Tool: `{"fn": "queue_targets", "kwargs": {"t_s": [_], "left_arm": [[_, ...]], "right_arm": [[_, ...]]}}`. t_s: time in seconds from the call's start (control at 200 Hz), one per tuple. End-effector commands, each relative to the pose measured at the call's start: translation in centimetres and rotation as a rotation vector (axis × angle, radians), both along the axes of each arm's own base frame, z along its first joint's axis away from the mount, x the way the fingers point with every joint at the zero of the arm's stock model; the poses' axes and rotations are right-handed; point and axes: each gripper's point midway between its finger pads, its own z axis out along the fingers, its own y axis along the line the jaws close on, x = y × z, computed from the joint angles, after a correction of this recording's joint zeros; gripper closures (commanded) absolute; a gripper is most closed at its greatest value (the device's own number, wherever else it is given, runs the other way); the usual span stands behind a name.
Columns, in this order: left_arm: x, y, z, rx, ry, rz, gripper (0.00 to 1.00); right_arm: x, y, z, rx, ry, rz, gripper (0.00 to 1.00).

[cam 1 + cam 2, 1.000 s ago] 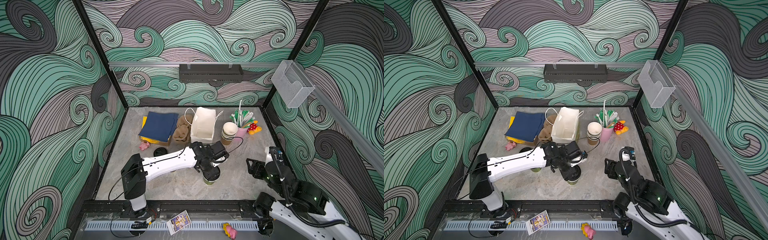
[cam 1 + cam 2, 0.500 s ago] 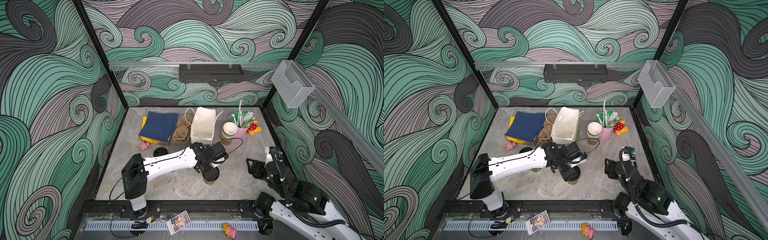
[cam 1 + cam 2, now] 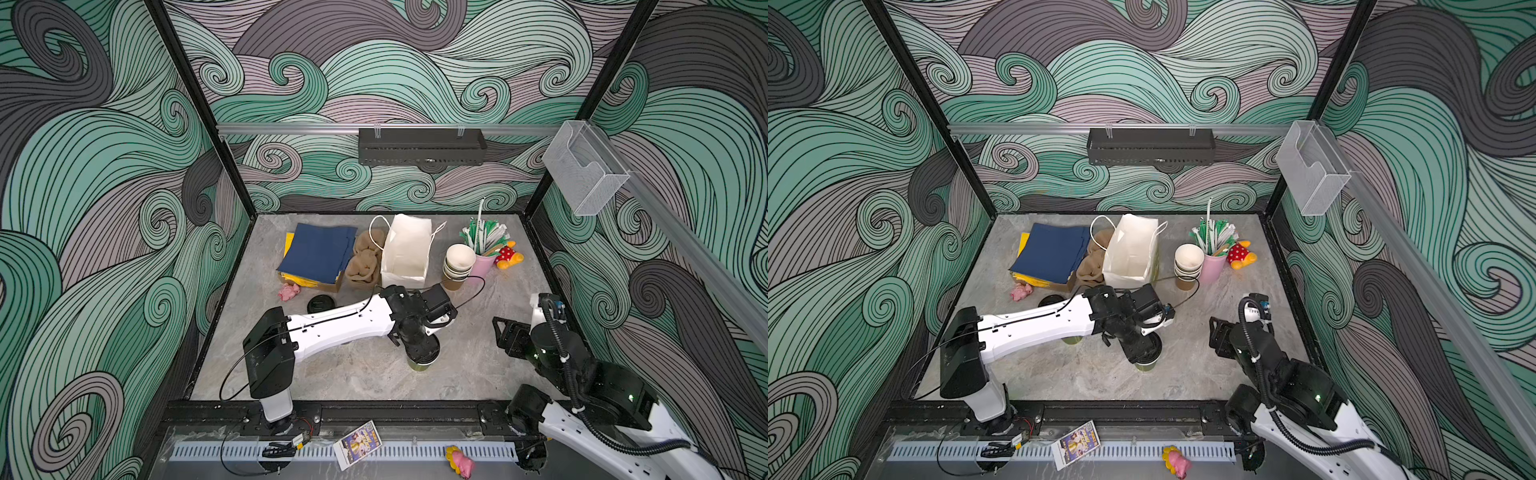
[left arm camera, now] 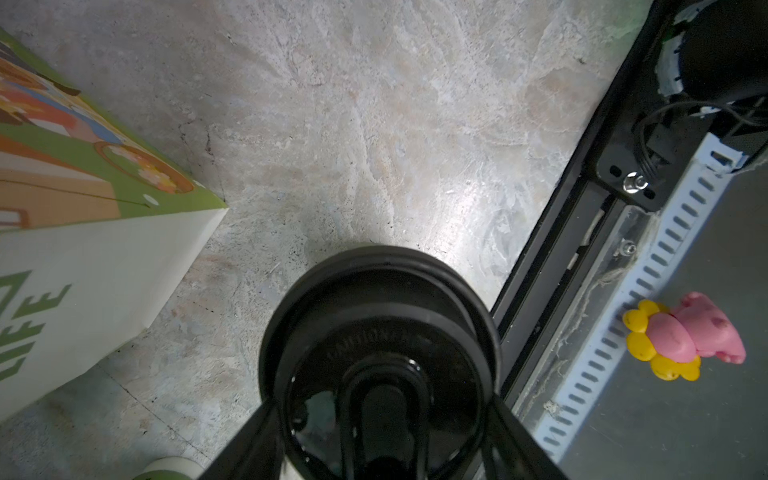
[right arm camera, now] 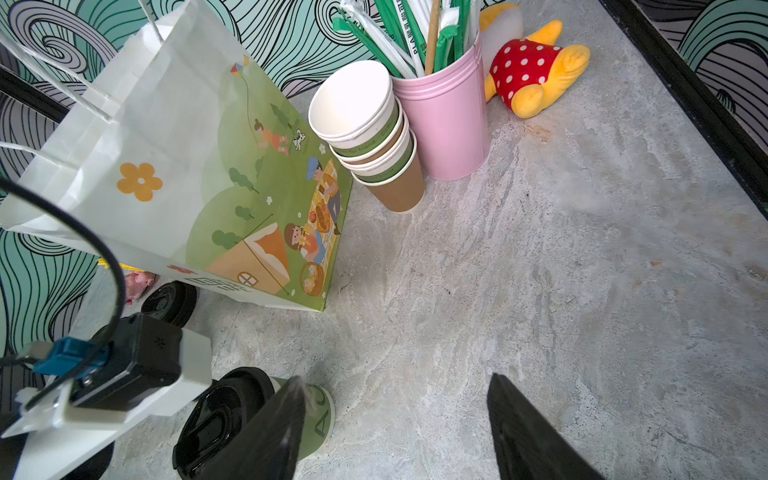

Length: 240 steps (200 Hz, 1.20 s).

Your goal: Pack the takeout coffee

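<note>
Hardly anything has shifted over the last second: your left arm keeps its reach across the grey stone-look tabletop [image 3: 374, 386], and your right arm sits where it was at the front right.

Your left gripper [image 4: 380, 405] points straight down over the front middle of the table. Its jaws are closed on the rim of a round black plastic sip lid [image 4: 374, 316]; in the left wrist view, fingers [image 4: 249, 440] press in on either side of it. That lid sits on a small green paper cup [image 5: 320, 415]. The cup stands upright on the table, in front of the white paper bag with a picnic print [image 5: 174, 158] and apart from it. A second green cup [image 3: 1071, 340] peeks out from under the left arm's white link.

Your right gripper [image 5: 395, 378] hovers over bare table beside the lidded cup, jaws wide, nothing between them.

To the right of the bag, a nested stack of brown-and-green paper cups [image 3: 457, 266] stands just beside a pink cup of wrapped straws [image 3: 484, 266]. A spare black lid [image 3: 320, 303] lies on the table behind the left arm.
</note>
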Motion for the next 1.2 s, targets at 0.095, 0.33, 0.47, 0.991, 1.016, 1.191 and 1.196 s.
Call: {"fn": "queue_targets", "kwargs": {"t_s": [0.095,0.33,0.47,0.991,1.016,1.191,1.196], "left_arm": [[-0.4,0.1,-1.2,0.026,0.036,-0.011,0.36],[-0.5,0.1,-0.7,0.01,0.036,-0.017,0.36],[-0.7,-0.2,-0.3,-0.01,0.042,-0.027,0.35],[-1.1,0.3,-0.9,0.014,0.049,-0.062,0.33],[-1.2,0.3,-0.8,0.012,0.052,-0.064,0.33],[-1.1,0.4,-0.9,0.012,0.045,-0.072,0.3],[-1.1,0.4,-0.9,0.012,0.044,-0.073,0.3]], "right_arm": [[0.0,-0.2,-0.6,-0.009,0.016,-0.013,0.3],[0.0,-0.2,-0.6,-0.01,0.016,-0.015,0.29],[0.0,-0.2,-0.6,-0.011,0.016,-0.014,0.3],[-0.1,0.0,-0.9,-0.008,0.03,-0.007,0.29],[-0.1,0.0,-1.0,-0.009,0.033,-0.006,0.29],[-0.1,0.1,-1.0,-0.01,0.035,-0.006,0.29],[-0.1,0.1,-1.0,-0.01,0.035,-0.006,0.29]]}}
